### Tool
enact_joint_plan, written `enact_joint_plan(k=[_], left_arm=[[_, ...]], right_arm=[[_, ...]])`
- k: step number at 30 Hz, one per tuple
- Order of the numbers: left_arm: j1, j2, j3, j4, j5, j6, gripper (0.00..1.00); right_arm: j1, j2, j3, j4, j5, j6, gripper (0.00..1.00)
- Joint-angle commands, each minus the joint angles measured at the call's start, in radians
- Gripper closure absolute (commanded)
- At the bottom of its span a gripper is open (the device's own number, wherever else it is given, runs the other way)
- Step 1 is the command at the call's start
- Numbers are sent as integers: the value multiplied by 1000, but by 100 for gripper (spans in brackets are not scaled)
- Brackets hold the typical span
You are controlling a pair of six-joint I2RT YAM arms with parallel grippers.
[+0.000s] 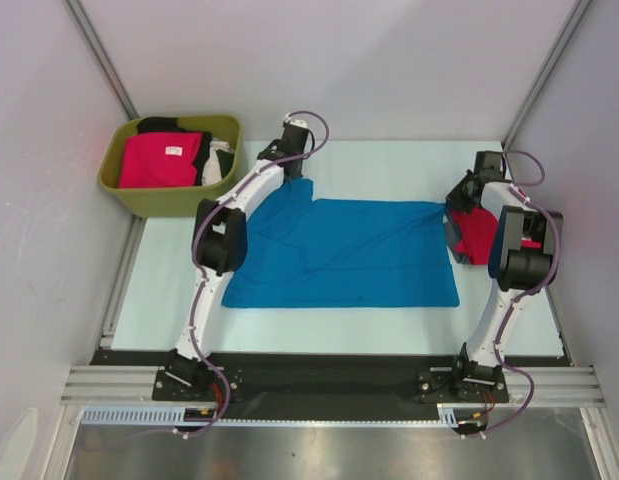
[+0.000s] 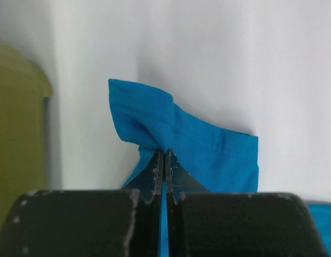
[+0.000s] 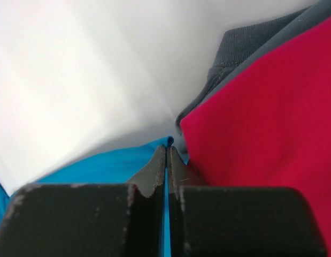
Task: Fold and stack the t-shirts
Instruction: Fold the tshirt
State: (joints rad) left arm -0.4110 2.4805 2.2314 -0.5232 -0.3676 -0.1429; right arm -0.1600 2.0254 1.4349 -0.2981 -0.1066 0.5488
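A bright blue t-shirt point(image 1: 344, 255) lies spread across the middle of the table. My left gripper point(image 1: 294, 165) is shut on its far left part; the left wrist view shows the blue cloth point(image 2: 176, 134) pinched between the shut fingers point(image 2: 157, 171). My right gripper point(image 1: 457, 205) is shut on the shirt's far right corner point(image 3: 101, 166). A folded red t-shirt point(image 1: 479, 235) lies on a dark grey one at the right; both show in the right wrist view, the red one point(image 3: 272, 123) and the grey one point(image 3: 235, 53). A crimson-pink t-shirt with a white label point(image 1: 159, 160) lies in the tub with black and white cloth.
The olive-green tub point(image 1: 174, 200) stands at the far left corner of the table. Grey walls enclose the table at left, back and right. The pale table surface point(image 1: 289, 335) shows bare in front of the blue shirt.
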Motion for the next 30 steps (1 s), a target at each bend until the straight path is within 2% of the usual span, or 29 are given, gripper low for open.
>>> enact_joint_plan(k=[1,14,23,30], left_arm=[[14,-135,-39,45,-105,48,100],[-11,-305,-331,202,-140,45,100],[-61,-551,-709,459,-191,55,100],[-120,-684,-912,520,-301,49,100]], right_arm=[[-6,-85,44,-36,2,-10,100],[17,-192,-37,-70,35,-24,100],[10,-280,-171,-38,-2,-15,100],[10,-353,-283,-6,-13,-6,100]])
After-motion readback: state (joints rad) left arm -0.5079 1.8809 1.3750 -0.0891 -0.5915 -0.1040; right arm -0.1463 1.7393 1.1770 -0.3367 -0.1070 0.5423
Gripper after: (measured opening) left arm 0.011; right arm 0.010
